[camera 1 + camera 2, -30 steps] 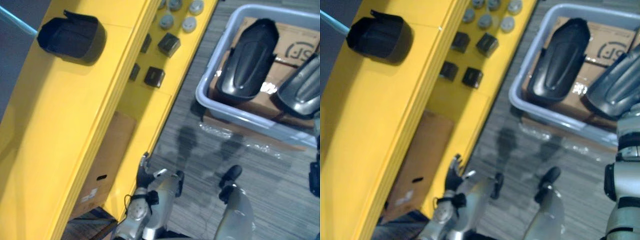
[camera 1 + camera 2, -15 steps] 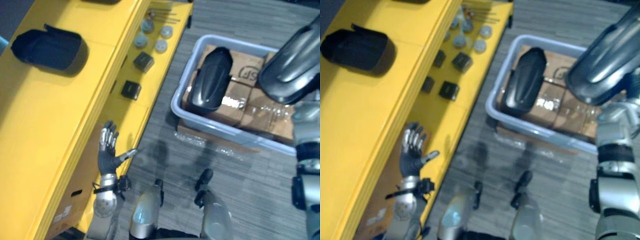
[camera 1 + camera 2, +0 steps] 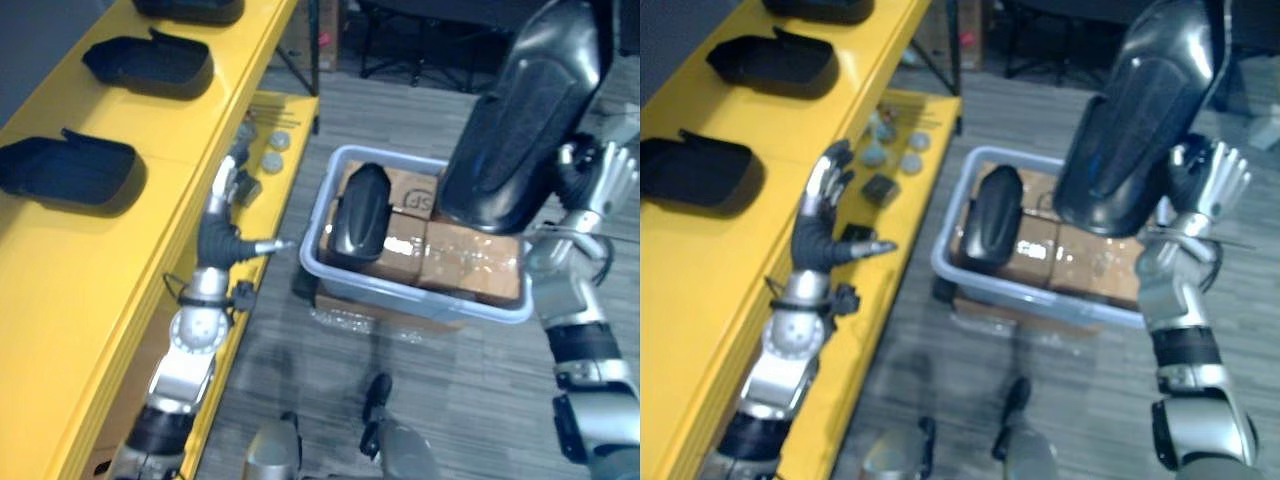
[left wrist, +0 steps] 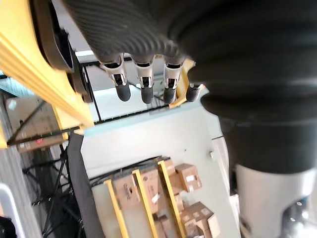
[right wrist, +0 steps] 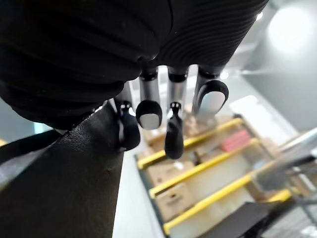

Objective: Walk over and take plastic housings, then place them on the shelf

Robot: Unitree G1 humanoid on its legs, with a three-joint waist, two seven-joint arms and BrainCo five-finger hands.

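The right hand (image 3: 1206, 182) has lifted one housing (image 3: 530, 110) high. Half a second ago it was just above the bin; now it stands upright in the air over the bin (image 3: 330, 275), well clear of the rim. Its fingers (image 5: 148, 104) lie almost straight along the edge of the housing. The thumb shows at the housing's edge, so I judge that the hand pinches the part rather than only supports it. The left hand (image 3: 820, 228) has also come up. It was low beside the shelf before, and now it is near the lower board with fingers straight, thumb out, holding nothing. The whole view has also turned, so part of this change is the head moving. A second housing (image 3: 355, 212) lies in the bin on the cartons (image 3: 470, 265). Three more (image 3: 65, 172) (image 3: 150, 65) rest on the top board of the yellow shelf (image 3: 70, 310), with bare board nearer to the robot. For the task this means the taking is done for this piece. What is left is to carry it leftward and lay it on the top board. The part is large, and a one-hand hold at its edge could slip.
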